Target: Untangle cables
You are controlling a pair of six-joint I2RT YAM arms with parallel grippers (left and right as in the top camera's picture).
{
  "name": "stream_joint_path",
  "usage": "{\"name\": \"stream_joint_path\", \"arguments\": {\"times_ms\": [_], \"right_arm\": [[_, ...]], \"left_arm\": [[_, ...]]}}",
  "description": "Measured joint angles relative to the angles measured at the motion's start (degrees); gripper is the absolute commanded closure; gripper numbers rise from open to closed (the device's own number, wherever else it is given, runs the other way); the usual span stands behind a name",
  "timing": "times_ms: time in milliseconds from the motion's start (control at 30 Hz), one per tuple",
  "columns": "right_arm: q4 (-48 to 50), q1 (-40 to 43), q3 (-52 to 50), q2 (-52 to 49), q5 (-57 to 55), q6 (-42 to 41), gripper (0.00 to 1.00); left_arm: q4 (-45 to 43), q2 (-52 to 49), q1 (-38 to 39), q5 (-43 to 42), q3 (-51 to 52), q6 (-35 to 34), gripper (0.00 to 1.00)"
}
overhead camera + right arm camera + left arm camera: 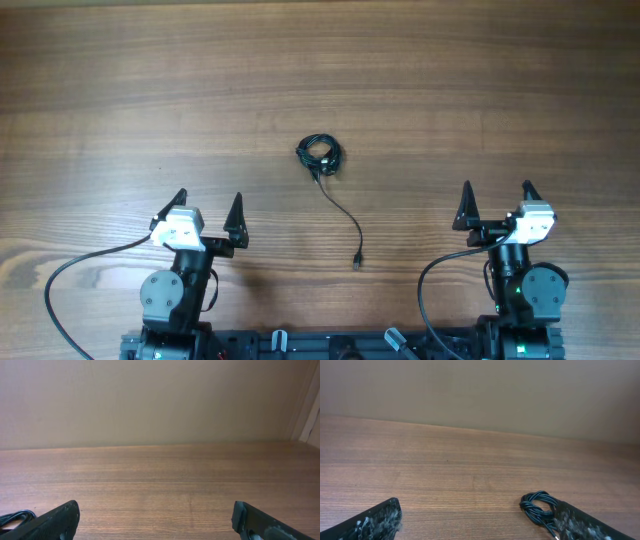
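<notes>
Two tools (208, 196) (497, 185) spread wide, one cable knot (320, 158)

Overhead: light is uneven across the table (320, 60), with a pale sheen at the left and a darker right side. The wood grain is sharp out to the borders, with no visible bending of lines. The cables (320, 155) are crisp and throw only a thin, soft shadow. The direction of the light source cannot be told.

Left wrist: dimmer and greyer. The grain is sharp in the middle ground. The fingers (375, 520) of the left gripper (477, 507) are near-black and slightly soft, flecked with pale speckles. The cable coil shows a bluish sheen.

Right wrist: similar exposure. The wall (160, 400) is flat, with no shadow edges. The fingers (55, 520) of the right gripper (155, 507) are underexposed and their detail is lost.
</notes>
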State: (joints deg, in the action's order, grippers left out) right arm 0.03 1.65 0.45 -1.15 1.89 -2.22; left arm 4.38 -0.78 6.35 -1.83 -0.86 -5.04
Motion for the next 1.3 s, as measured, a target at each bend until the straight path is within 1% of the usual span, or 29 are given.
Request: {"name": "stream_joint_path", "arguments": {"times_ms": [400, 733, 1067, 1300], "right_arm": [[0.0, 0.0, 0.0, 0.0, 0.0, 0.0, 0.00], [0.0, 0.0, 0.0, 0.0, 0.0, 0.0, 0.00], [0.0, 0.0, 0.0, 0.0, 0.0, 0.0, 0.00], [0.0, 0.0, 0.0, 0.0, 0.0, 0.0, 0.00]], "left_arm": [[0.0, 0.0, 0.0, 0.0, 0.0, 0.0, 0.00], [0.7, 0.0, 0.0, 0.0, -0.1, -3.7, 0.00], [6.1, 0.0, 0.0, 0.5, -2.4, -4.3, 0.00], [7.0, 0.0, 0.0, 0.5, -3.1, -6.4, 0.00]]}}
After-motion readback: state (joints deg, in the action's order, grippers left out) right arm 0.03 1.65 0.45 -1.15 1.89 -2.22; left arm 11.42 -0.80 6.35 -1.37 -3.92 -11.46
